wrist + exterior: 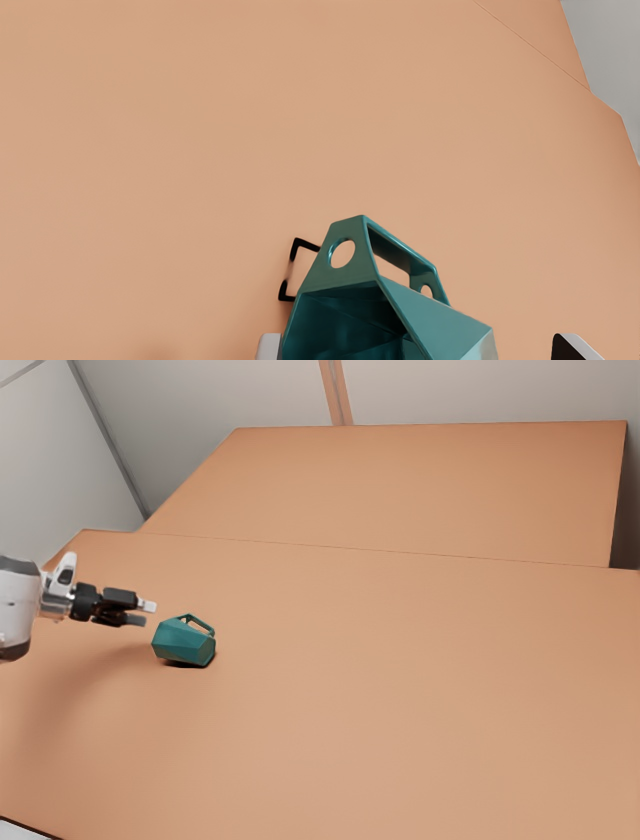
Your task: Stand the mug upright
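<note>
At the exterior view's left, the black gripper [148, 614] reaches in from the arm, its fingers apart. Just past and below its tips, a teal faceted mug [184, 643] lies on its side on the table, handle upward. In the wrist view the open gripper [415, 347] has one fingertip overlapping the near edge of the mug [435, 315] and the other well off its far side. The mug's dark mouth faces the hand, and part of its body is cut off at the bottom edge. Contact between finger and mug cannot be told.
The orange-brown table [400, 690] extends toward the exterior view's right, with a second surface [420, 490] of the same colour behind it. Pale walls [200, 400] stand beyond. A dark-edged pale object [25, 830] is at the exterior view's lower left corner.
</note>
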